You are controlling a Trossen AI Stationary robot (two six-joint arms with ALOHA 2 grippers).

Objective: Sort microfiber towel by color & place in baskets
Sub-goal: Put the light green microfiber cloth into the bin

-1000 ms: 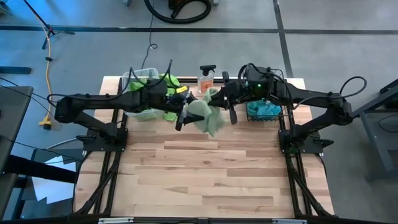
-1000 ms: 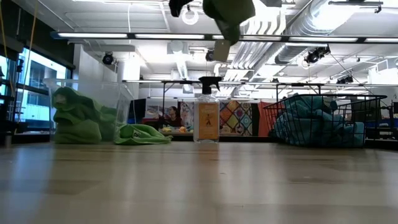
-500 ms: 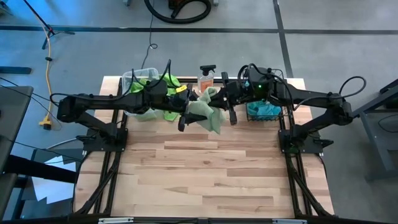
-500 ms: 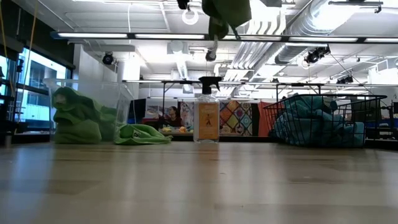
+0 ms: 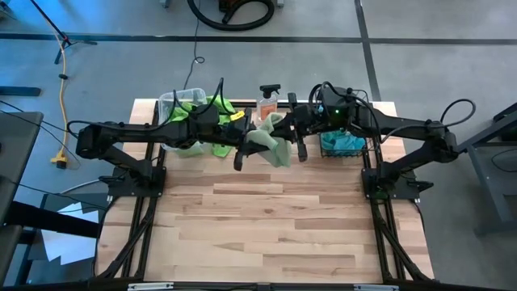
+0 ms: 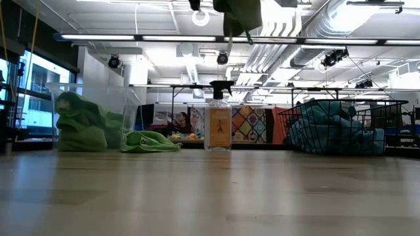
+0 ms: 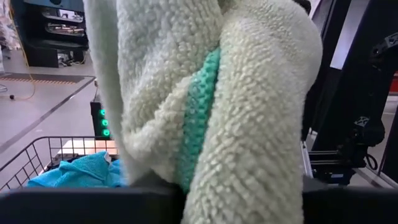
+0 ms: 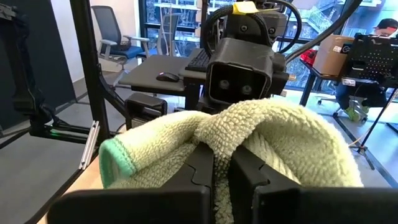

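Since the earlier pictures the left arm has edged a little toward the table's middle, and the green towel (image 5: 270,144) that hung loose below the two grippers now hangs shorter and more bunched, its lower flap drawn up. It is held in the air above the table (image 5: 291,234), near the middle of the far edge, between the two arms. The right gripper (image 8: 221,163) is clamped on a fold of it, the two dark fingers pressed together with the fuzzy pale-green cloth bulging over them. The left gripper (image 5: 240,151) is at the towel's other side; in its wrist view the cloth (image 7: 205,93) fills the middle and hides the gap between the fingers, so whether they have closed on it cannot be told. In the low view the towel (image 6: 237,13) shows only as a dark green lump at the top edge, well above the tabletop. At the far left corner stands the clear plastic tub (image 5: 179,103) with lime green towels (image 6: 81,124) in it, and one more green towel (image 6: 149,141) lies on the table just beside it. At the far right corner stands the black wire basket (image 6: 341,124), heaped with sky blue towels (image 5: 342,144). A spray bottle (image 6: 218,124) with a black trigger stands upright at the far edge between the two containers. In the room beyond the table a person (image 8: 373,56) sits at a desk.
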